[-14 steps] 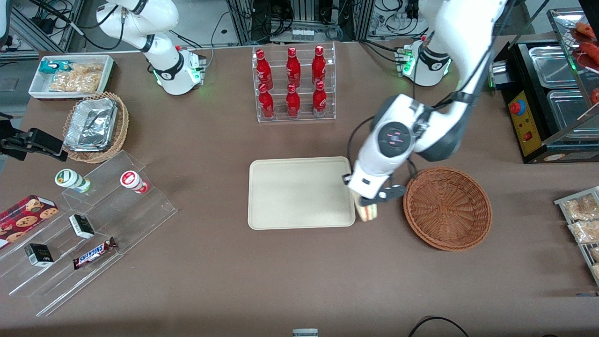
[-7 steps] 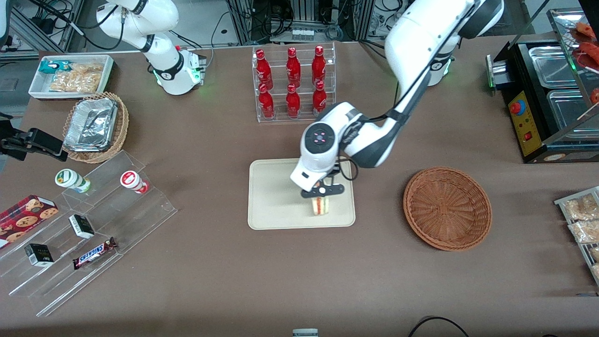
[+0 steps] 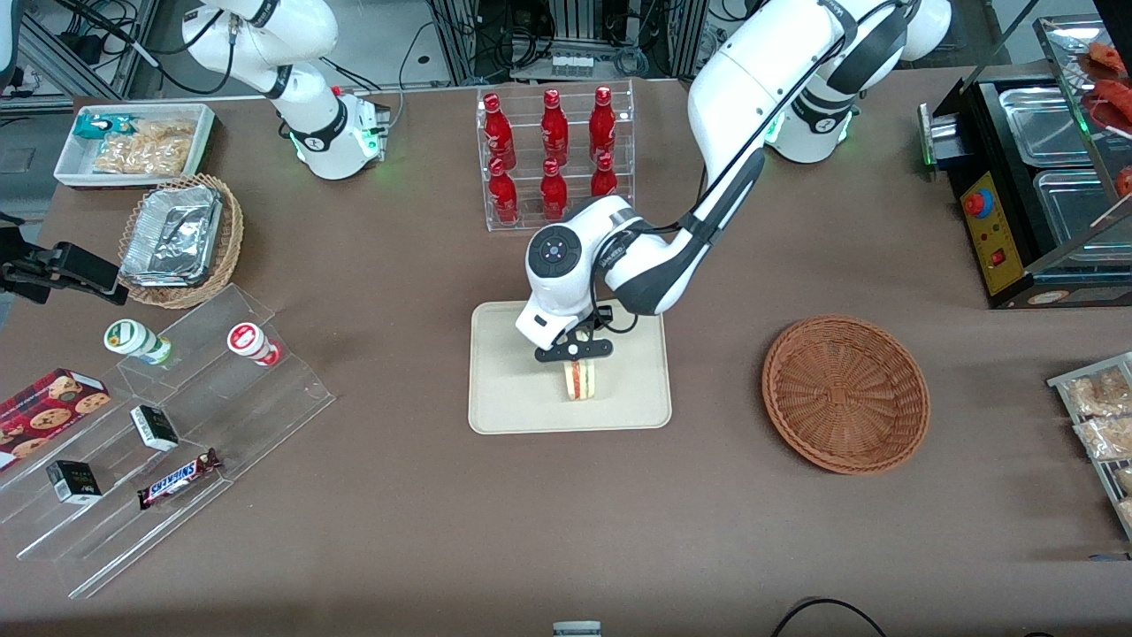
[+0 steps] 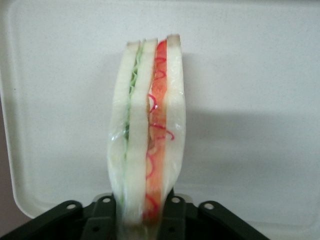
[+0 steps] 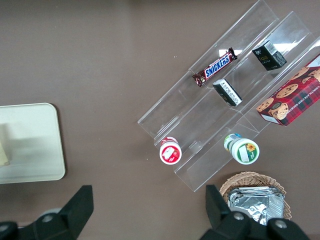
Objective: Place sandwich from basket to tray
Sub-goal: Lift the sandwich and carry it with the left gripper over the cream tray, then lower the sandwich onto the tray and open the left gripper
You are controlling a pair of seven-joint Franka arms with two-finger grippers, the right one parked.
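Note:
The sandwich [image 3: 580,379] is a wrapped wedge of white bread with red and green filling [image 4: 148,130], held upright on edge over the middle of the cream tray [image 3: 508,389]. My left gripper [image 3: 575,354] is shut on its upper end, one black finger [image 4: 175,212] pressed on each bread face. Whether the sandwich's lower edge touches the tray [image 4: 250,100] I cannot tell. The reddish-brown basket [image 3: 845,394] sits empty toward the working arm's end of the table. The tray's end [image 5: 30,142] with a sliver of the sandwich also shows in the right wrist view.
A clear rack of red bottles [image 3: 555,157] stands farther from the front camera than the tray. Toward the parked arm's end lie a clear stepped display [image 3: 168,425] with snacks, a tan foil-filled basket [image 3: 181,239] and a white bin [image 3: 133,141]. A black appliance [image 3: 1035,186] sits near the working arm.
The left gripper has carried the sandwich from beside the basket, across the tray's edge, to over the tray's middle. The basket is unmoved.

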